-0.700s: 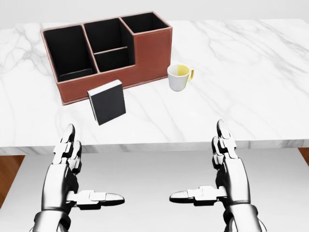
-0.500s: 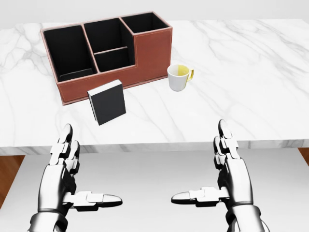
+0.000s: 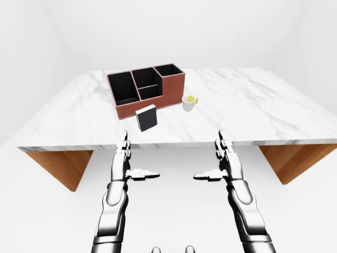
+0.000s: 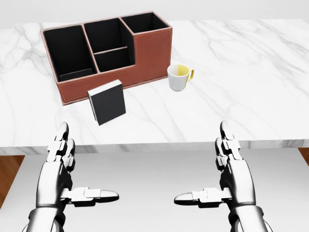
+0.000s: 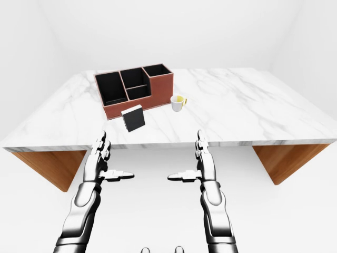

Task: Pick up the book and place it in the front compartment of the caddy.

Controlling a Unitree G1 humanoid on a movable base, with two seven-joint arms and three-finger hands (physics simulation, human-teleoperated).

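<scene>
A black book (image 4: 107,102) with a white top edge stands upright on the marble table (image 4: 241,72), just below the brown caddy (image 4: 108,50) in the head view. The caddy has several black compartments. My left hand (image 4: 63,169) is open, fingers straight and thumb out, below the table's near edge and below the book. My right hand (image 4: 227,169) is open the same way, lower right of the book. Neither hand touches anything.
A white mug (image 4: 179,77) with a yellow inside stands to the right of the caddy. The table rests on wooden supports (image 3: 60,166) at each side. White floor and walls surround it.
</scene>
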